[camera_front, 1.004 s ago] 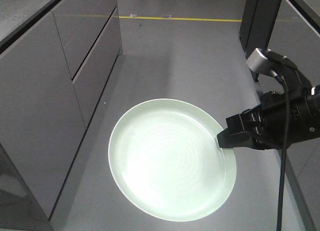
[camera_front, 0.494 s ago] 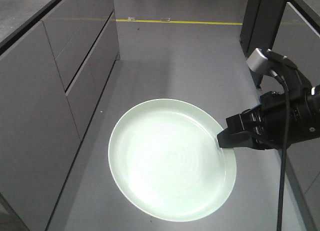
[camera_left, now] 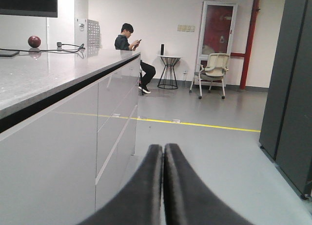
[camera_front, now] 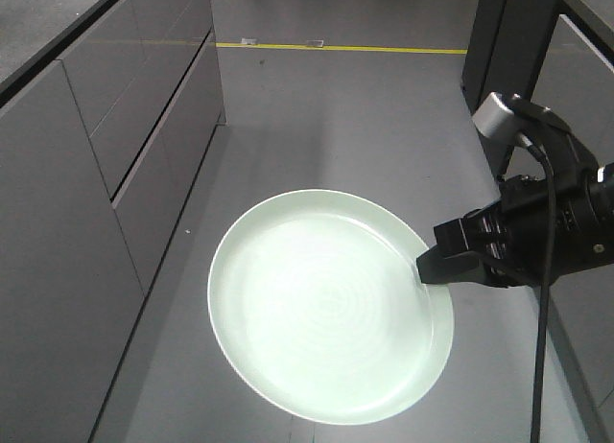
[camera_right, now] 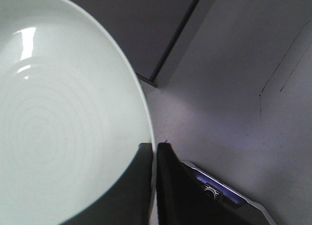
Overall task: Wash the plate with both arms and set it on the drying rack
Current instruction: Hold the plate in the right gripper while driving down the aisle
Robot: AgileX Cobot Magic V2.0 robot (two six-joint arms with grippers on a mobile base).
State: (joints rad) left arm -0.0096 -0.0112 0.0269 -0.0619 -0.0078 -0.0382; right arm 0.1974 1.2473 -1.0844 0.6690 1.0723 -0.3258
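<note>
The pale mint-green plate hangs in the air above the grey floor, held tilted by its right rim. My right gripper is shut on that rim; the black right arm with its silver cylinder and black cable reaches in from the right. In the right wrist view the plate fills the left side and the gripper pinches its edge. My left gripper is shut and empty, pointing along the aisle. The drying rack is out of view.
A long grey cabinet run with drawers lines the left, with its counter top in the left wrist view. A dark cabinet stands at the right. A yellow floor line crosses ahead. A seated person, a chair and a small table stand far off.
The floor, the cabinets and the yellow line have shifted in the front view, so the base has moved along the aisle. The plate and the right gripper keep the same place in the frame.
</note>
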